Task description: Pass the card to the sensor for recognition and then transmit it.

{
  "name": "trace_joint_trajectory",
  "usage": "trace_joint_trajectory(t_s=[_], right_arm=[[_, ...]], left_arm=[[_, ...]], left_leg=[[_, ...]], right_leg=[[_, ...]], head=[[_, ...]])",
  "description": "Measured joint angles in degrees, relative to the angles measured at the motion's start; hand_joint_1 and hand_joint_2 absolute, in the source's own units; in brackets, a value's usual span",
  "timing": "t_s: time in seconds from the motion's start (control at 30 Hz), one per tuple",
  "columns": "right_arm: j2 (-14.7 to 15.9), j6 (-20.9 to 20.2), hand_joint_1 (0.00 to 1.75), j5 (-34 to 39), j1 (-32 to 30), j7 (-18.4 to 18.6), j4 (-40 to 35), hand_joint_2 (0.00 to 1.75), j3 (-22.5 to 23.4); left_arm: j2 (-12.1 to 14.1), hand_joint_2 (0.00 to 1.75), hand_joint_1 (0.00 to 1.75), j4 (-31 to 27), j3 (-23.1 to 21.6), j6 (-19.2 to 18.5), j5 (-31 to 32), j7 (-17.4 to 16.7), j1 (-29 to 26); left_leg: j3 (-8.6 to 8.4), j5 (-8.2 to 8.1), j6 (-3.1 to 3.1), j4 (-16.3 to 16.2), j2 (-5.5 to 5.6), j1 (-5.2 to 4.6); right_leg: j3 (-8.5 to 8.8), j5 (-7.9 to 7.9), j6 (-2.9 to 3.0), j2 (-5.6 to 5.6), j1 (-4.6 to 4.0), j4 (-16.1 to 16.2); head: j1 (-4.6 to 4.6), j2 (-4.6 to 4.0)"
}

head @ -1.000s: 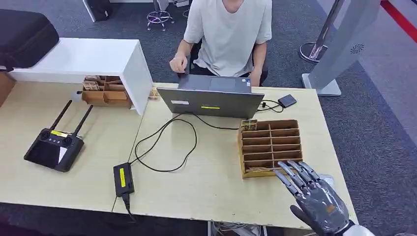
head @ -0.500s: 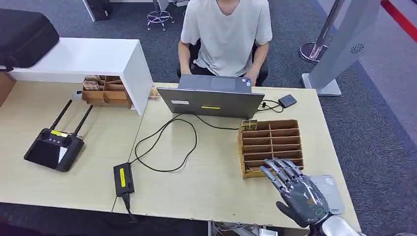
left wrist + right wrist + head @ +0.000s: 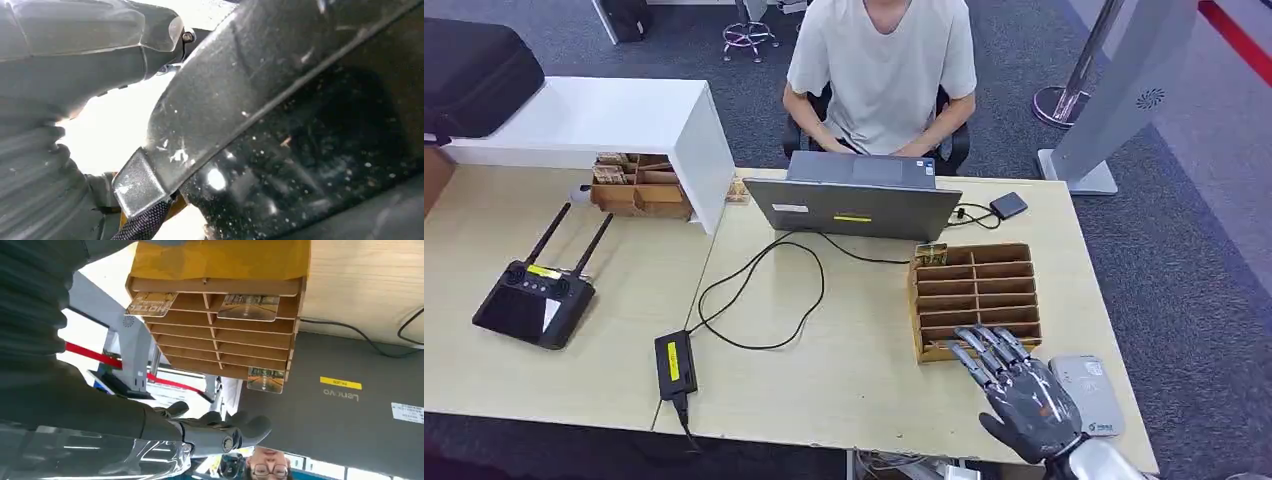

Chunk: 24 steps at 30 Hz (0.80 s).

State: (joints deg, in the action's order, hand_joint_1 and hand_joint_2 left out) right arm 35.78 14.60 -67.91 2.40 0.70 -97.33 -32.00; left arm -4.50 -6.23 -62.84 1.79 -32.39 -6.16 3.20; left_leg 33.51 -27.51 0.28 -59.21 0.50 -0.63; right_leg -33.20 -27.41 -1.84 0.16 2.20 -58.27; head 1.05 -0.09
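Head view: the right hand (image 3: pixel 1021 395) has moved left, away from the near right corner of the bench (image 3: pixel 854 390) over the last second. That has uncovered the grey card sensor (image 3: pixel 1092 394) lying just beside it at the near right edge, where only a sliver showed earlier. The fingers (image 3: pixel 980 352) are spread and extended, holding nothing, their tips over the near edge of the wooden card rack (image 3: pixel 973 297). I judge this a re-aiming before the pick; no card is taken yet. A person (image 3: pixel 882 70) sits behind the laptop (image 3: pixel 852 205) at the far edge.

Left wrist view: the left hand (image 3: pixel 75 70) shows as a grey cover against dark robot parts; I cannot tell how its fingers lie.

Right wrist view: this view adds what the head view blurs, namely the cards themselves. A hotel card (image 3: pixel 150 303) and a picture card (image 3: pixel 249 307) sit in the rack's nearest compartments, and another card (image 3: pixel 265 379) sits in a far one. The fingers (image 3: pixel 215 421) are free, apart from the rack.
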Motion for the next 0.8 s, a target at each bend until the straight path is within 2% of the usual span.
trace_joint_trajectory(t_s=[0.3,0.8], right_arm=[[-2.5,4.7,0.00,-2.6,1.4,0.1,4.5,1.75,-1.0],[-5.7,5.8,0.00,-3.6,2.7,0.2,8.6,1.75,-2.2]], left_arm=[[0.0,1.75,0.00,0.0,-0.5,-0.2,0.5,0.0,0.1],[0.0,1.75,0.00,0.0,-1.0,-0.5,0.9,-0.4,0.3]], left_leg=[[0.00,0.00,0.00,0.0,0.00,0.00],[0.00,0.00,0.00,0.0,0.01,0.00]], right_leg=[[0.00,0.00,0.00,-0.01,0.00,0.0],[0.00,0.00,0.00,-0.01,0.00,0.0]], head=[[0.00,0.00],[0.00,0.00]])
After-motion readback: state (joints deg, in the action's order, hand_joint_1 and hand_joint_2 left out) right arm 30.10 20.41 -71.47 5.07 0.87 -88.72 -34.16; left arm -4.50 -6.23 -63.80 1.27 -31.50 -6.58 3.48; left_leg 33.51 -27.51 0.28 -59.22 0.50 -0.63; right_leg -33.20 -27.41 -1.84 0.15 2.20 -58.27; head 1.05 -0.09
